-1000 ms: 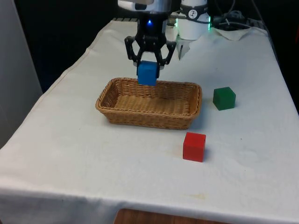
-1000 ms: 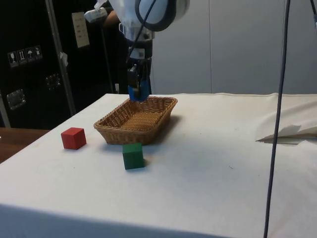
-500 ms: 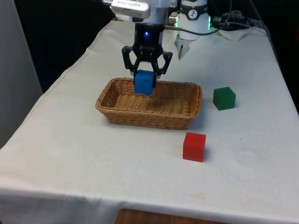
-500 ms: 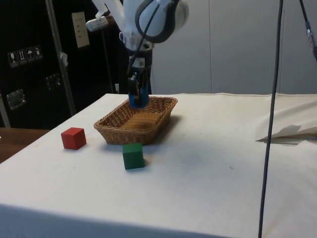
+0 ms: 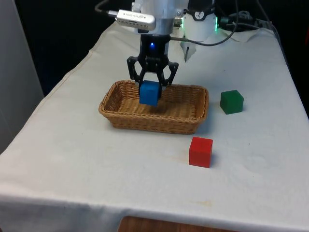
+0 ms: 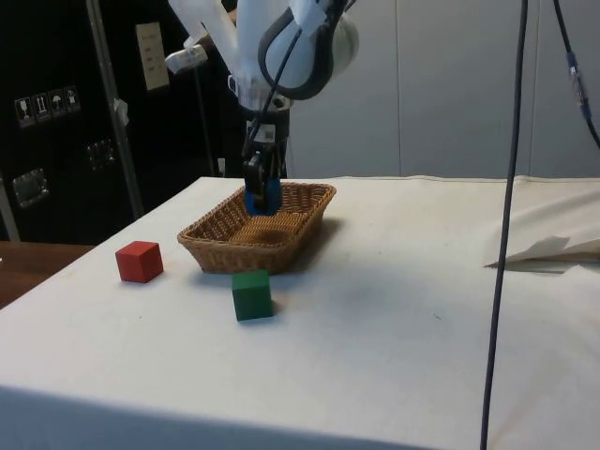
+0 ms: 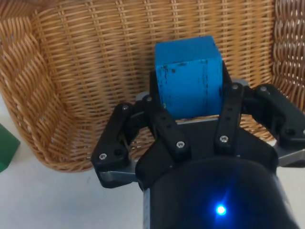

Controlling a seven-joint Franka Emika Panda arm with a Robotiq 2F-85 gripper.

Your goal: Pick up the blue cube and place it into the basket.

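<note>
wrist view: end effector (image 7: 190, 95) clamping blue cube (image 7: 189, 76)

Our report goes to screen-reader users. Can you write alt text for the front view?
A black gripper holds a blue cube inside a wicker basket on a white-clothed table. A green cube and red cube sit outside, toward the front view's right.

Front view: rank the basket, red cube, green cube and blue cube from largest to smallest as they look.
1. Basket, by far the largest.
2. Red cube, nearest the camera, so its lead may be perspective.
3. Green cube and blue cube: too alike to rank; the end effector partly covers the blue one.
</note>
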